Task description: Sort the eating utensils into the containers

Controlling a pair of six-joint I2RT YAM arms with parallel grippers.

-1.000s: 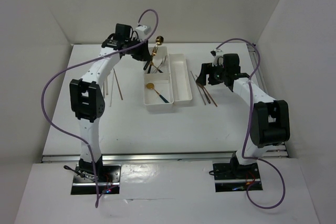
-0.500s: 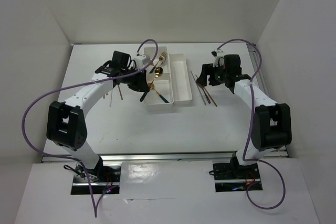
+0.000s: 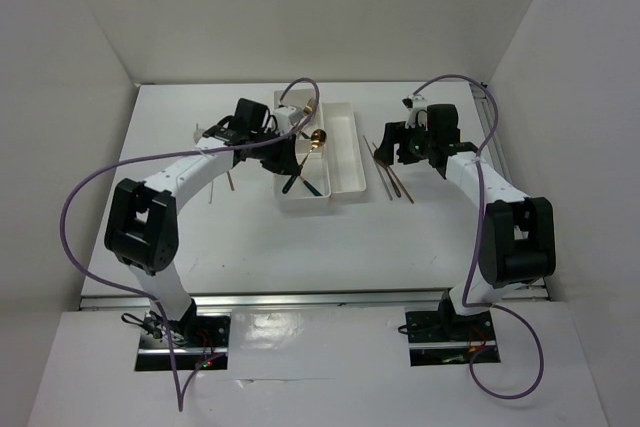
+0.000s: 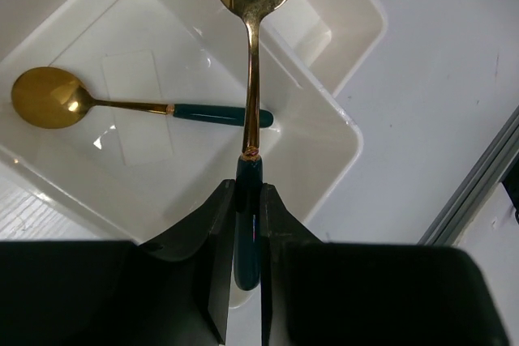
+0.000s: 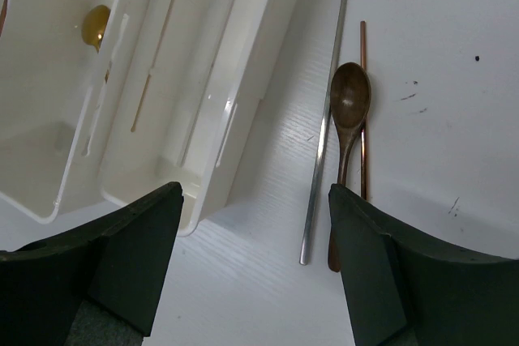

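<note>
My left gripper (image 4: 247, 224) is shut on the dark teal handle of a gold-headed spoon (image 4: 253, 79), holding it over the near square compartment of the white tray, the containers (image 4: 349, 131). A second gold and teal spoon (image 4: 122, 107) lies in that compartment. From above, the left gripper (image 3: 285, 159) hangs over the tray (image 3: 345, 187) and the held spoon's head (image 3: 318, 137) points to the far right. My right gripper (image 5: 255, 265) stands open above the table, right of the tray (image 5: 235, 95). A silvery chopstick (image 5: 324, 119), a brown spoon (image 5: 350, 103) and a brown chopstick (image 5: 362, 119) lie under it.
Thin chopsticks (image 3: 230, 179) lie on the table left of the tray. White walls close in the table on the left, back and right. A metal rail (image 4: 478, 176) runs along the table's edge. The left arm's purple cable (image 3: 300, 97) loops above the tray.
My left arm has dropped and swung nearer, carrying the spoon from above the tray's far end to over its near compartment. The right arm has not moved.
</note>
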